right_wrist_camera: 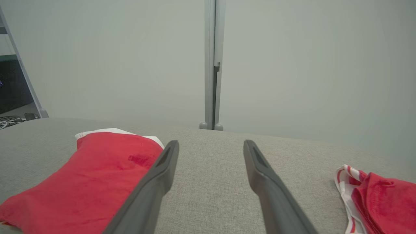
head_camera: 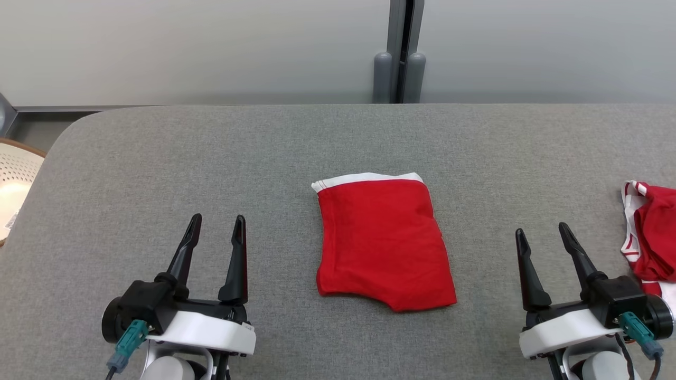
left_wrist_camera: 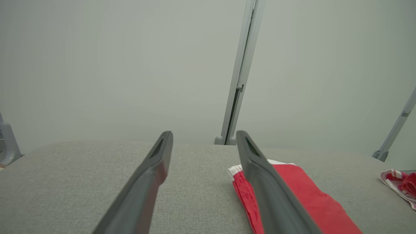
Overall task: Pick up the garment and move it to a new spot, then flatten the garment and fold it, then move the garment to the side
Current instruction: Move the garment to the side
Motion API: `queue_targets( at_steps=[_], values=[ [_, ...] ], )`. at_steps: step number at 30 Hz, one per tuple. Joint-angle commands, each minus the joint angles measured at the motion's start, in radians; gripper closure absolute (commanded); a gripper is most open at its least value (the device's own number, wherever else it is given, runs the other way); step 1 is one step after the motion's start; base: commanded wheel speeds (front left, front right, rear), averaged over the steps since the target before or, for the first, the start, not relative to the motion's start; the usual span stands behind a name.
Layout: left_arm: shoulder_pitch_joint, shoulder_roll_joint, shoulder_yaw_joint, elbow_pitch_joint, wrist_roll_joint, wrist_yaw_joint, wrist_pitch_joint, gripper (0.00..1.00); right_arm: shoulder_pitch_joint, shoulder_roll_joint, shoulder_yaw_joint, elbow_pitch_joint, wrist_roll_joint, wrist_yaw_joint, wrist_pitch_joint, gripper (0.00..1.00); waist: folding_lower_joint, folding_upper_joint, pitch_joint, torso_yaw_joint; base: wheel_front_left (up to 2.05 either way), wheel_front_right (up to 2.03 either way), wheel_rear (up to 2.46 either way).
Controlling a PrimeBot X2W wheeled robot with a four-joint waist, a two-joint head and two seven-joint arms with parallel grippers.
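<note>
Spotter A: Your garment point(head_camera: 383, 243), red with a white band, lies folded flat near the middle of the grey worktop point(head_camera: 211, 153). The band runs along its far edge.

Spotter B: You have nothing in hand. Your left jaws stand wide apart and empty, and their dark fingers point(head_camera: 236, 258) point away from you over bare worktop to the near left of the garment.

Spotter A: Your right jaws are the same, spread wide and holding nothing. Their fingers point(head_camera: 528, 274) are at the near right, clear of the garment.

Spotter B: In your left wrist view the garment point(left_wrist_camera: 308, 198) lies on the right, and the right-hand finger hides part of it.

Spotter A: In your right wrist view the garment point(right_wrist_camera: 91, 175) lies on the left, its near corner behind the left-hand finger.

Spotter B: You also have a second cloth point(head_camera: 652, 237), red with white stripes, bunched at the right edge of the worktop close beside your right wrist. I cannot tell whether it touches.

Spotter A: A pale perforated basket point(head_camera: 16, 174) sits beyond the left edge. A grey post point(head_camera: 400, 53) stands behind the worktop.
</note>
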Motion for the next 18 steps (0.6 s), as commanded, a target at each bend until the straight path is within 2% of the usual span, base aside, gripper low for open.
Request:
queue_targets(
  at_steps=[1, 9, 18],
  values=[
    [0.003, 0.004, 0.002, 0.001, 0.005, -0.001, -0.001, 0.00, 0.003, 0.004, 0.002, -0.003, 0.004, -0.001, -0.005, 0.00, 0.0000, -0.0001, 0.001, 0.002, 0.00, 0.00, 0.00],
    [-0.011, 0.004, -0.012, 0.015, -0.001, -0.008, -0.001, 0.00, -0.048, 0.019, 0.066, 0.056, 0.075, -0.001, 0.023, 0.00, 0.0000, -0.0001, 0.038, 0.034, 0.00, 0.00, 0.00],
    [-0.072, 0.003, -0.040, 0.021, -0.015, -0.009, -0.001, 0.00, -0.196, 0.021, 0.147, 0.206, 0.266, -0.001, 0.140, 0.00, 0.0000, -0.0001, 0.145, 0.089, 0.00, 0.00, 0.00]
  ],
)
